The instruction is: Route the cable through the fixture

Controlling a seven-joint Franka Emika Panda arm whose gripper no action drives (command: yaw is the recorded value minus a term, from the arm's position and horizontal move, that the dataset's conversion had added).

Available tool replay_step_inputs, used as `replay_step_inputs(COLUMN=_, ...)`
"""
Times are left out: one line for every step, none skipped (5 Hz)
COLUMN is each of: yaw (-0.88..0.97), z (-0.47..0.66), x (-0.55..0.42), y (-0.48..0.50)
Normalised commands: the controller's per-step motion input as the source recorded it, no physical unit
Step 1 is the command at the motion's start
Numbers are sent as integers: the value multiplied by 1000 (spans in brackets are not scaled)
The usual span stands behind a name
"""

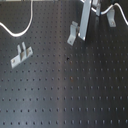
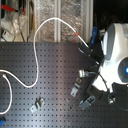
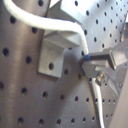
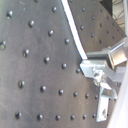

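The cable (image 2: 35, 55) is looping white across the perforated tabletop (image 2: 45, 75) in the second exterior view, w/ its red-tipped end reaching the arm (image 2: 117, 55). I'm seeing three metal clips (image 2: 75, 89) there; the first exterior view is showing three as well. The first wrist view is giving me the end effector (image 3: 89, 61) pinching the cable (image 3: 75, 27) just beside a bracket (image 3: 55, 52). The second wrist view is also showing a bracket.

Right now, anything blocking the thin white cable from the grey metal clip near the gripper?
Nothing visible. In the first wrist view the thin white cable already curves past the grey metal clip, and the gripper pinches it beside the clip.
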Motion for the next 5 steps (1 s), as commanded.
replay_step_inputs(yaw=-37, z=200, x=-185, y=123)
replay_step_inputs(yaw=0, z=154, x=-215, y=136)
replay_step_inputs(yaw=34, z=183, x=-250, y=160)
replay_step_inputs(yaw=40, z=175, x=-201, y=131)
replay_step_inputs(yaw=0, z=71, x=-6, y=6)
